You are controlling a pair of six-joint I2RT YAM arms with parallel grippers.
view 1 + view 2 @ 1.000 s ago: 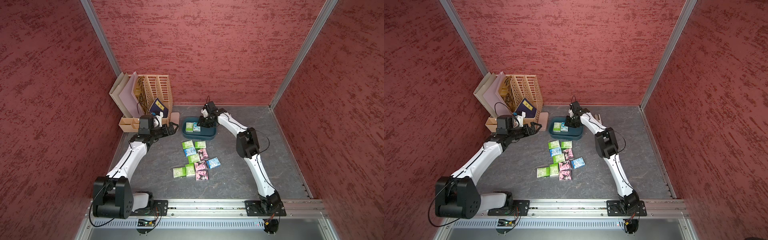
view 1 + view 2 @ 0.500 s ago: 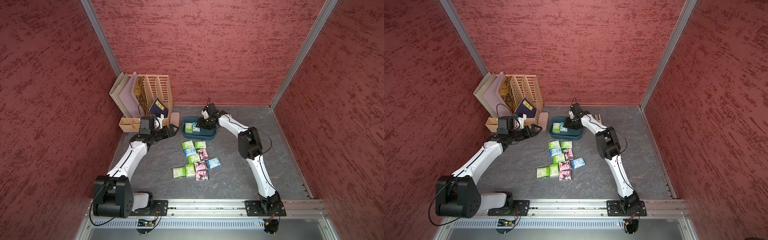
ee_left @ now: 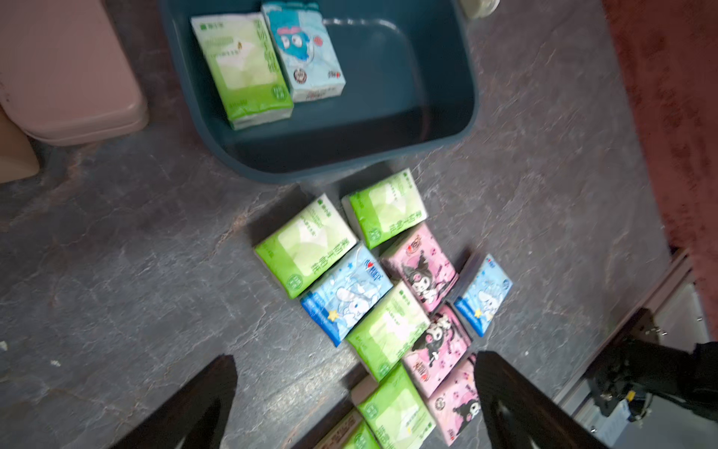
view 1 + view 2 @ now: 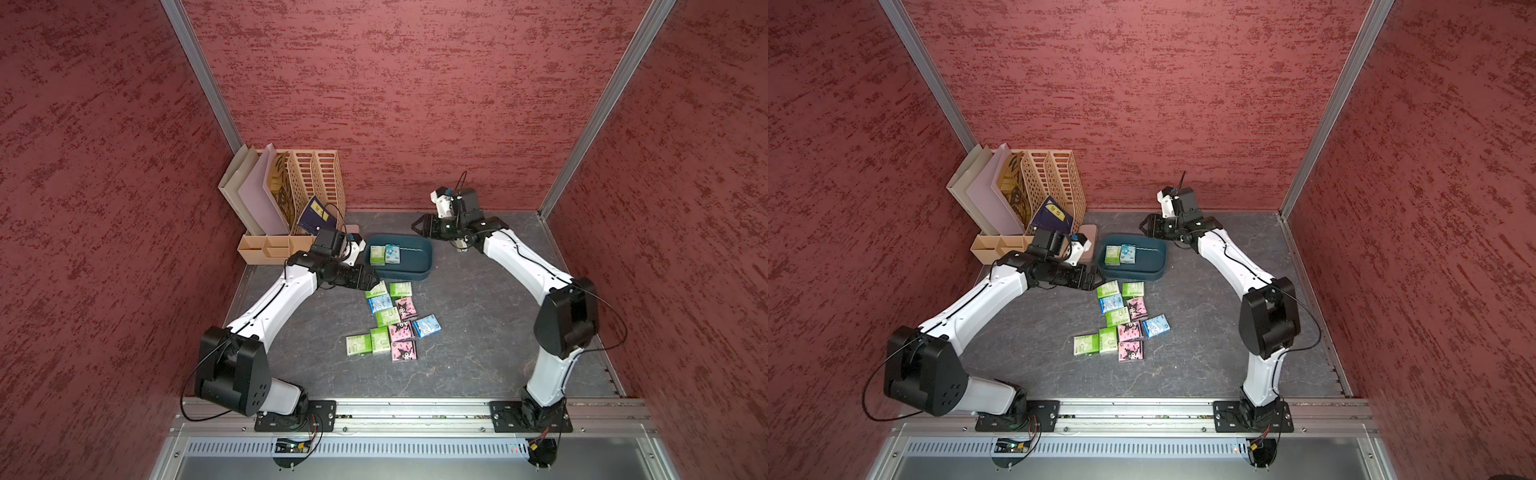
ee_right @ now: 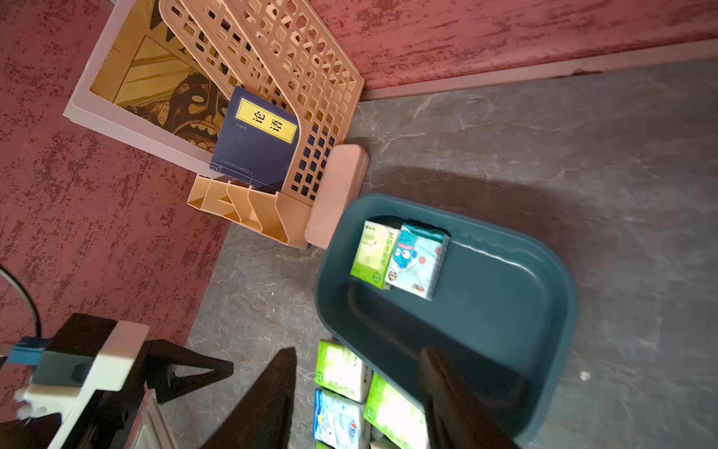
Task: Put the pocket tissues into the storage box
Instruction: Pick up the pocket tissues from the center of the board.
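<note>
- While two pocket tissues [image 4: 384,254] lie in the storage box [image 4: 415,257], ten lie at the middle of the tabletop [image 4: 478,332].
- The left claw [image 3: 354,355] is held wide open, the right claw [image 5: 358,350] part-open; nothing is gripped.
- Packets are judged light, soft and slippery; the long edges are to be pinched.

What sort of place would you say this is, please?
Most likely a robot test cell dressed as a desk, not a real office: red textured panels enclose it, two robot arms are bolted to a metal rail, and a file organiser stands in the corner.
</note>
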